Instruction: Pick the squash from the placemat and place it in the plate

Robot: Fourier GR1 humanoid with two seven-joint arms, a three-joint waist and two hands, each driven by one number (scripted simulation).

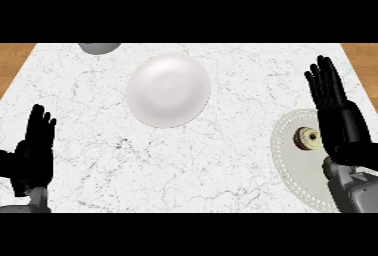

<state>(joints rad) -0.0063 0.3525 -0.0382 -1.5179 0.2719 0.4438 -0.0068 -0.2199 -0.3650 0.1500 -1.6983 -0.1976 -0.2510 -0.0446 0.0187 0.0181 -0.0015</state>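
Two hands, fingers straight and released: the black left hand (33, 147) rests near-left; the black right hand (341, 120) stands beside the small brown-and-cream cake (306, 138) on the pale round placemat (295, 170), near-right. An off-centre grasp could roll the squash, well short of the round white plate (169, 90) farther left.

The right hand (344, 127) shows at the view's right, fingers straight and pointing away from the robot, its palm over the right part of the round placemat (295, 170). A cake (307, 138), small and tan with a dark rim, lies on the placemat just left of that hand; whether they touch I cannot tell. The white plate (169, 90) sits well to the hand's left and farther out on the marble counter (184, 170). The left hand (34, 150) rests open at the left edge, fingers up, well apart from the plate. Beyond it, at the far edge, a grey round thing (100, 47) is partly cut off.
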